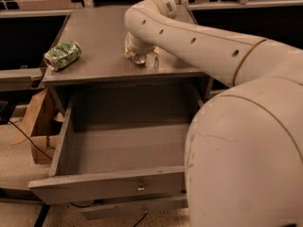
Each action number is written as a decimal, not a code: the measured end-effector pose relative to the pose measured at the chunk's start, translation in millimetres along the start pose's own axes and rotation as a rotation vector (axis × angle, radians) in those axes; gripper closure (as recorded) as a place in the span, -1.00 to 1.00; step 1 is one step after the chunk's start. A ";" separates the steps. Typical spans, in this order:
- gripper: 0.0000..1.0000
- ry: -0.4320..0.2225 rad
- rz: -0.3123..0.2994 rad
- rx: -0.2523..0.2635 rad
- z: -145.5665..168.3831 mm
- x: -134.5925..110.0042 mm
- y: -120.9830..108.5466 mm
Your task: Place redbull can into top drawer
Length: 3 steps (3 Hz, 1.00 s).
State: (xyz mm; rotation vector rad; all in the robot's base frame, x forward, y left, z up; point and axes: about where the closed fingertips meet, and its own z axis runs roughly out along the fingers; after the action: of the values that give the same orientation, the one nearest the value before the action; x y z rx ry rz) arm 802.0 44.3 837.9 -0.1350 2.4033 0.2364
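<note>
Fingers of the gripper (142,54) are hidden under the wrist, so I cannot tell their hold. Only a silver end of the redbull can (138,58) shows, directly beneath them on the worktop (94,37). The open top drawer (128,145) lies nearer the camera and lower.

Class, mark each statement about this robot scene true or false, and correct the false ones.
1. The top drawer stands pulled open. True.
2. The green can stands upright. False: it lies on its side on the countertop.
3. The redbull can is inside the drawer. False: its silver end shows on the countertop, at the end effector.
4. The end effector is over the countertop, not the drawer. True.
</note>
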 end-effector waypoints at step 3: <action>1.00 -0.041 -0.012 0.022 -23.8 -2.9 -1.8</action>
State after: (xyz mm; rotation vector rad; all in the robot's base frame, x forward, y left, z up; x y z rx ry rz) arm 789.1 37.7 857.0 -0.1328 2.3625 0.2046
